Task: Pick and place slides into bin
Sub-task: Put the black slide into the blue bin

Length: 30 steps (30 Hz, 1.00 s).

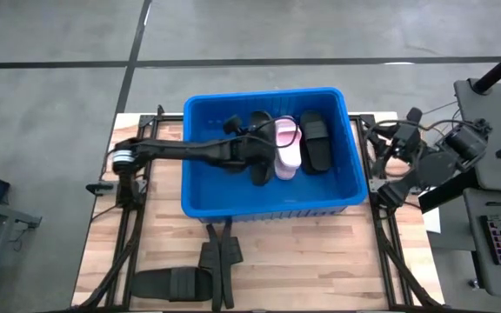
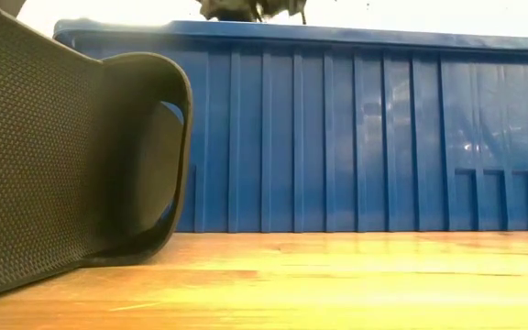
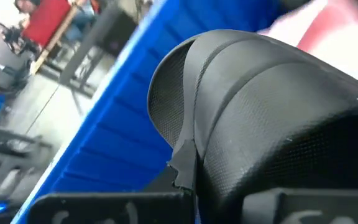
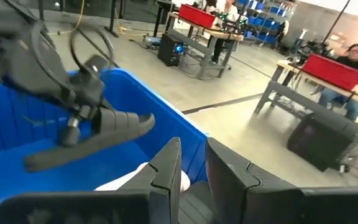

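My left pincer (image 1: 257, 158) reaches over the blue bin (image 1: 200, 178) from its left wall, clamped on a black slide (image 1: 260, 170) held above the bin's middle. A pink slide (image 1: 287, 144) and another black one (image 1: 315, 139) lie inside. My right pincer (image 1: 388, 148) waits at the bench's right edge, fingers narrow. More black slides remain near the front edge.

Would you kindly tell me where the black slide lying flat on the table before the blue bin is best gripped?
I would take the matte black slide sandal by its broad arched strap, coming down from above, jaws straddling the arch: the strap stands proud of the flat sole, leaving an open gap. The left gripper holds another black slide over the blue plastic bin.
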Tool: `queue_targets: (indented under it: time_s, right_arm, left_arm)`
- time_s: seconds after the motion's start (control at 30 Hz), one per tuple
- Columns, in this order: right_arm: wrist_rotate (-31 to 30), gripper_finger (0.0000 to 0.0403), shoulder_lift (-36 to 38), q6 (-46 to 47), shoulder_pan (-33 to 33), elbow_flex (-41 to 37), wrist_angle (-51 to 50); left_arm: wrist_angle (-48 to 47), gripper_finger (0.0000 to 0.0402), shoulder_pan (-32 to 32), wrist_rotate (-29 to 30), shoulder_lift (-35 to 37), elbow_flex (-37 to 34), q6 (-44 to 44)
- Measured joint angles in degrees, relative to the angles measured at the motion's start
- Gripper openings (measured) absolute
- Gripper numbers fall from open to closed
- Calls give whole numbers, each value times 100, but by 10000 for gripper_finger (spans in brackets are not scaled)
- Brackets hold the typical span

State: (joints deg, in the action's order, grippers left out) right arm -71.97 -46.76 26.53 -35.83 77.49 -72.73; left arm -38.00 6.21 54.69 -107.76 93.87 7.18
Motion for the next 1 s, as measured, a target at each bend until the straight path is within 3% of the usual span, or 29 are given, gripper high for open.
queue_targets:
  time_s: [0.13,0.4,1.0]
  right_arm:
    - [35,63,132,-1,0,-4,-22]
    - [38,63,162,-60,0,-17,-83]
    - [40,63,162,-60,0,-90,-83]
  left_arm:
    - [-874,0,216,-250,-457,491,299]
    - [-1244,0,527,-446,-1085,884,147]
    - [-940,0,1080,-1293,-1669,867,118]
